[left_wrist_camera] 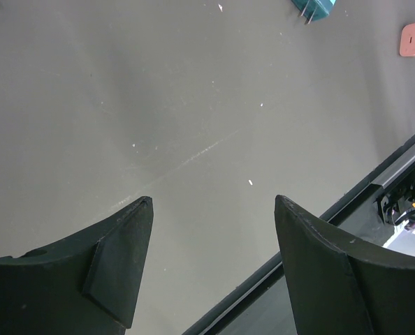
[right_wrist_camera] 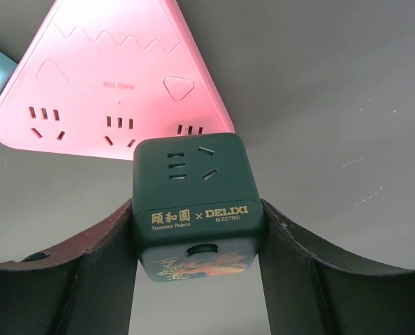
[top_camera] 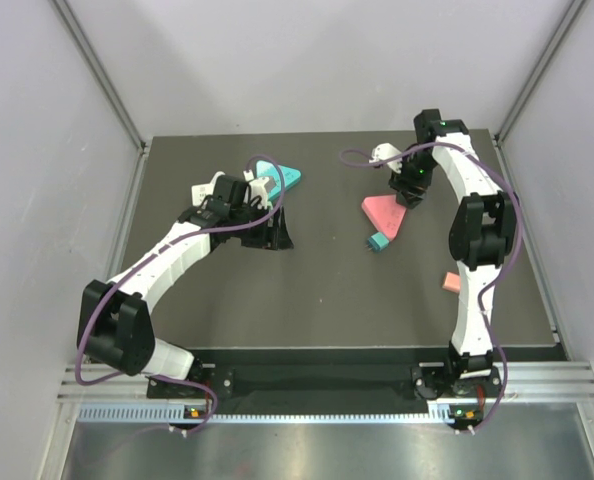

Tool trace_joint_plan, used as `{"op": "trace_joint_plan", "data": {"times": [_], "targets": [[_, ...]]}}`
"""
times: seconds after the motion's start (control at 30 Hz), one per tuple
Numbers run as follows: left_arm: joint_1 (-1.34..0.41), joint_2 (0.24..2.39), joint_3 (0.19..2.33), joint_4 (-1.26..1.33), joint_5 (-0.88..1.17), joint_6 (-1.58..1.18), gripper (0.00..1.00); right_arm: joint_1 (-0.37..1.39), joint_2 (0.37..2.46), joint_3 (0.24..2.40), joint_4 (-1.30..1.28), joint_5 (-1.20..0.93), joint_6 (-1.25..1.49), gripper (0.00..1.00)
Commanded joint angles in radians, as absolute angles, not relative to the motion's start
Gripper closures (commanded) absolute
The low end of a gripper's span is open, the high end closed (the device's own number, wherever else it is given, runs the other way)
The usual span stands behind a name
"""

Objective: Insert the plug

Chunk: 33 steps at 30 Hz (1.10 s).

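Judging by its build, the dark green cube plug (right_wrist_camera: 191,178) is a hard plastic block, stiff and fairly light, with smooth sides that could slip under a weak squeeze. Its flat opposite sides are the sensible place to hold it, and that is where the right pincer (right_wrist_camera: 197,209) pinches it, one finger on each side. It should stand a firm push, though its pins, hidden from view, would likely suffer if it went in crooked. It sits right of centre over the bench (right_wrist_camera: 347,91), right at the edge of the pink triangular power strip (right_wrist_camera: 103,70), whose sockets face up; whether the two touch I cannot tell. The cube has rounded corners, socket slots on the face turned to the wrist camera, a gold label reading DELIXI ELECTRIC beside Chinese characters, a round button and a gold and red drawing below. The left pincer (left_wrist_camera: 214,206) is spread and empty over bare bench on the left
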<state>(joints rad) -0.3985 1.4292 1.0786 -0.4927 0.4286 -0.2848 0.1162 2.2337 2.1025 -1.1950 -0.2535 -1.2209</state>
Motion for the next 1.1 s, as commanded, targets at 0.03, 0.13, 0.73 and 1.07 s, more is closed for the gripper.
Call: {"op": "trace_joint_plan", "data": {"times": [0.03, 0.13, 0.73, 1.07], "targets": [[-0.4, 1.391, 1.095, -0.485, 0.43, -0.265, 0.25, 0.133, 2.264, 2.129, -1.198, -0.273, -1.198, 1.0], [-0.4, 1.388, 1.095, -0.486, 0.423, -0.262, 0.25, 0.141, 2.284, 2.125, -1.192, -0.271, -1.187, 1.0], [-0.399, 1.382, 1.092, -0.492, 0.394, -0.256, 0.25, 0.178, 2.364, 2.148, -1.239, -0.308, -1.201, 1.0], [-0.399, 1.381, 1.092, -0.505, 0.367, -0.249, 0.25, 0.225, 2.468, 2.266, -1.247, -0.255, -1.233, 1.0]]}}
